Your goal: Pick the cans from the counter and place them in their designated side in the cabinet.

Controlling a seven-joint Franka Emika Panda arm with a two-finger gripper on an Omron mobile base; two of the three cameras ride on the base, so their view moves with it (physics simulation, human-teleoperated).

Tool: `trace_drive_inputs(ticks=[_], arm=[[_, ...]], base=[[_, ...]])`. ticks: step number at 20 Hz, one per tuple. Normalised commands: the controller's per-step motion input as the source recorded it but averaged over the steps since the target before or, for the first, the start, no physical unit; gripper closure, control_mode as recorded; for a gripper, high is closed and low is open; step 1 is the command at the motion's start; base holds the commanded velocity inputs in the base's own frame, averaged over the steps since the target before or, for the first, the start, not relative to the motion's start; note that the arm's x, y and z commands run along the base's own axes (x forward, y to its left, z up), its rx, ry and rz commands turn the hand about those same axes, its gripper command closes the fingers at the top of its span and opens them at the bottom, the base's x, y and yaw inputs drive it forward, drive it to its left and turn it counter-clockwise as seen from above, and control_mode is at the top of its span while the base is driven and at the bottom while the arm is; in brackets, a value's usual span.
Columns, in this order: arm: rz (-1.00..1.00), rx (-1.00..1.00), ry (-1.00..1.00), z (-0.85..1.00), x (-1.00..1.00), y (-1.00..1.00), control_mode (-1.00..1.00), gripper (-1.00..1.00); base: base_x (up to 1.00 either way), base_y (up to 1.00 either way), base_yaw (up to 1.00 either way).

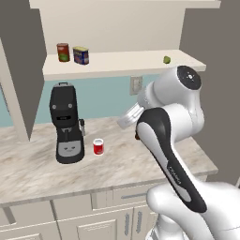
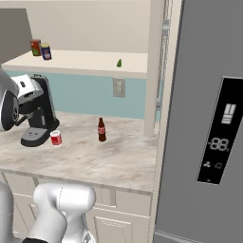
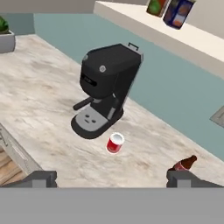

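The bright red can with a white band stands upright on the beige marbled counter, just right of a black coffee machine. The hand view shows this red can below and ahead of my gripper, which hangs open above the counter with its fingertips far apart and nothing between them. On the left part of the cabinet shelf the dark blue can with a yellow label stands beside a dark red can with a green mark.
The black coffee machine stands tall on the counter left of the red can. A slim brown bottle is to the can's right. A small green fruit lies further right on the shelf. A grey fridge walls the right side.
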Motion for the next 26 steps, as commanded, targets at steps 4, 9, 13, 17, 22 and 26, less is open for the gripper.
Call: trace_drive_inputs(ticks=[4,9,13,17,22,26], arm=[[-0.12,0.01,0.05,-0.21,0.00,-0.12,-1.00,-1.00],[-0.12,0.03,0.03,-0.18,0.00,-0.10,-1.00,-1.00],[-0.10,0.05,0.05,-0.21,0.00,-0.04,-1.00,-1.00],[-0.08,0.07,0.06,-0.23,0.00,0.00,-1.00,-1.00],[-0.08,0.09,0.08,-0.20,0.00,0.00,-1.00,-1.00],[-0.03,0.05,0.04,-0.11,0.03,0.00,-1.00,-1.00]], base=[[0.00,0.00,0.00],[0.00,0.00,0.00],[0.00,0.00,0.00],[0.00,0.00,0.00],[0.00,0.00,0.00],[0.00,0.00,0.00]])
